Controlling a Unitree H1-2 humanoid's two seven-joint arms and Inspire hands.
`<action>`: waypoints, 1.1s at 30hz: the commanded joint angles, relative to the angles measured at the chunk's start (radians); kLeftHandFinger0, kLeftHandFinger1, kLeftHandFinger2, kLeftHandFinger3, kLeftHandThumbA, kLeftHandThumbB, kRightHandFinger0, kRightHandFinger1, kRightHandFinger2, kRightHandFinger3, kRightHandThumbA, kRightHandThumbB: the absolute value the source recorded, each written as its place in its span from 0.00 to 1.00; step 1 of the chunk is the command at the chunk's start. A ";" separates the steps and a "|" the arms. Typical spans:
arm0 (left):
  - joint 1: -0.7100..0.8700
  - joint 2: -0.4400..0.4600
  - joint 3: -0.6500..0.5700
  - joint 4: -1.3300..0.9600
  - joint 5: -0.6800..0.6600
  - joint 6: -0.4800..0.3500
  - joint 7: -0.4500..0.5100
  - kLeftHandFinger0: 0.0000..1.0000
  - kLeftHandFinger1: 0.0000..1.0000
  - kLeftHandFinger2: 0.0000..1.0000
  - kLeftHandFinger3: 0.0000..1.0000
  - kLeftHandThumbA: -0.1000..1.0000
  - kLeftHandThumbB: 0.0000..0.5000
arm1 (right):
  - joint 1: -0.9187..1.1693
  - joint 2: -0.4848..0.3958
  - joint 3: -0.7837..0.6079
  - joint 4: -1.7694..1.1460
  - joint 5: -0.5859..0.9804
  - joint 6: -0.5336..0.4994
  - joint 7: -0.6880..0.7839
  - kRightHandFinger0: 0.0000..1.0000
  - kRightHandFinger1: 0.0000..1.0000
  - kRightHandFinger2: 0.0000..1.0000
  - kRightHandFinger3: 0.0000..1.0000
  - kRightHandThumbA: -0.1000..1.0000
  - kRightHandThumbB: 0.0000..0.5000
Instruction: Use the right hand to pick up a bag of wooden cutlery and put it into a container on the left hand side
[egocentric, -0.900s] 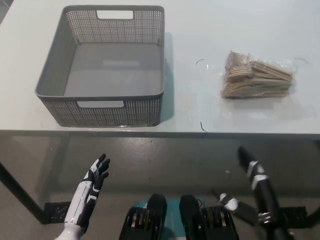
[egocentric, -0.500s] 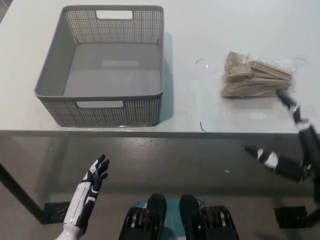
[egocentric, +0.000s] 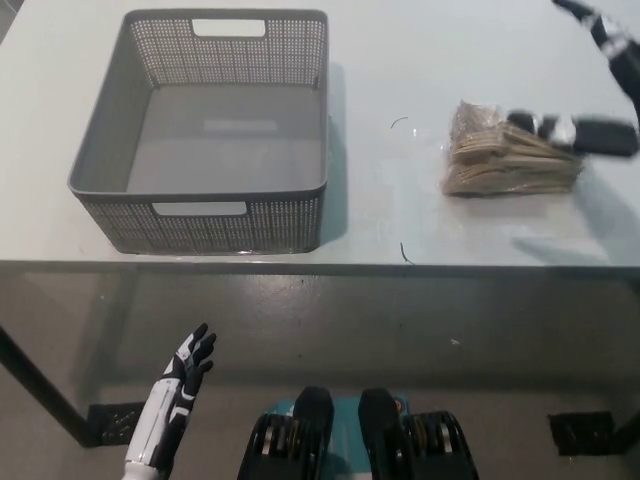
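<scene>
With fingers spread and holding nothing, the black right hand (egocentric: 600, 75) hovers over the bag of wooden cutlery (egocentric: 512, 152) on the white table (egocentric: 400, 60) (right of the grey basket (egocentric: 205, 215)); the slick plastic could slip in a shallow grasp.

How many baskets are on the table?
1. The grey basket sits on the left part of the white table, empty inside. The bag of wooden cutlery lies apart from it, to the right. Nothing seems hidden.
</scene>
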 joint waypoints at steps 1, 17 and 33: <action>-0.002 0.015 -0.003 -0.022 0.007 -0.046 -0.010 1.00 1.00 1.00 1.00 1.00 0.14 | -0.219 -0.043 0.084 0.176 -0.079 0.092 0.139 1.00 1.00 1.00 1.00 0.88 1.00; -0.005 0.024 -0.008 -0.020 0.006 -0.039 -0.028 1.00 1.00 1.00 1.00 0.99 0.14 | -0.460 -0.004 0.283 0.728 -0.141 -0.040 0.188 1.00 1.00 1.00 1.00 0.93 1.00; -0.018 0.033 -0.005 -0.016 0.001 -0.035 -0.048 1.00 1.00 1.00 1.00 0.99 0.17 | -0.497 -0.004 0.316 0.855 -0.152 -0.091 0.281 1.00 1.00 1.00 1.00 0.84 1.00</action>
